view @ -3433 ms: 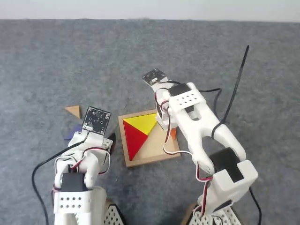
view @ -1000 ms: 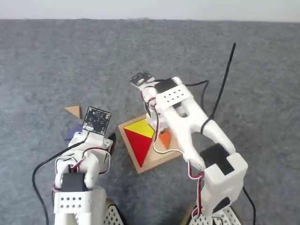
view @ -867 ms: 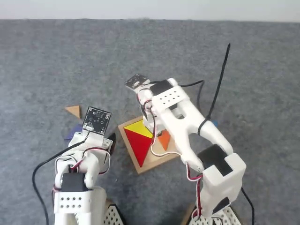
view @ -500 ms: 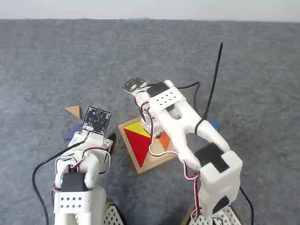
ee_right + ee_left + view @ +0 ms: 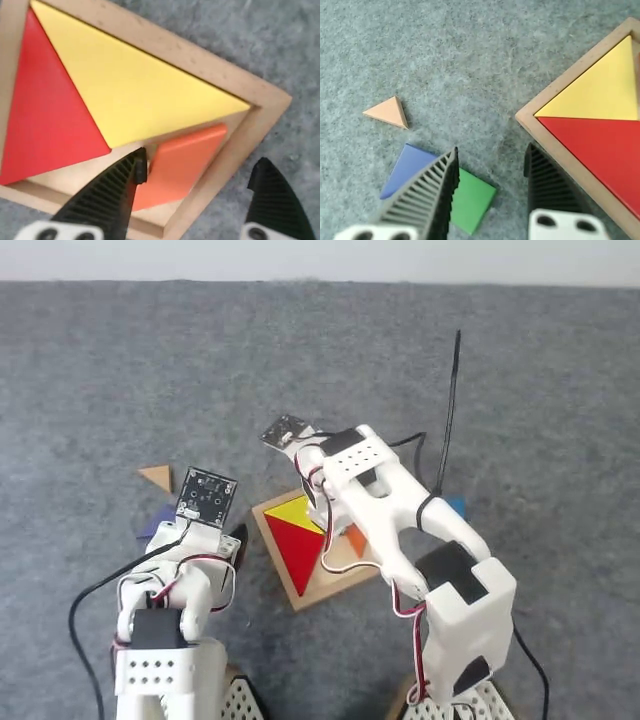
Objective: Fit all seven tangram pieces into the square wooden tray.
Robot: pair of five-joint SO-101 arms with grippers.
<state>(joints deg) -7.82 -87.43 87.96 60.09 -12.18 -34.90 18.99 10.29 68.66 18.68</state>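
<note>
Grey felt [image 5: 300,350] is bearing the tray [image 5: 165,47], which is sitting corner-on to the arms. The right gripper [image 5: 200,162] is hanging open over the tray's orange piece [image 5: 182,155], whose long side is lying along the tray's wall. The left gripper [image 5: 492,150] is gaping empty above the green [image 5: 472,200] and blue [image 5: 407,165] pieces outside.

grey felt-like table cover [image 5: 120,360], pale wall strip [image 5: 320,258] behind

The light is bright and even, and it seems to come from above. Shadows on the grey mat [image 5: 120,360] are soft and weak. In my wrist views the dark fingers [image 5: 432,195] near the lens look unsharp, and the orange piece [image 5: 180,165] is a little blurred.
</note>
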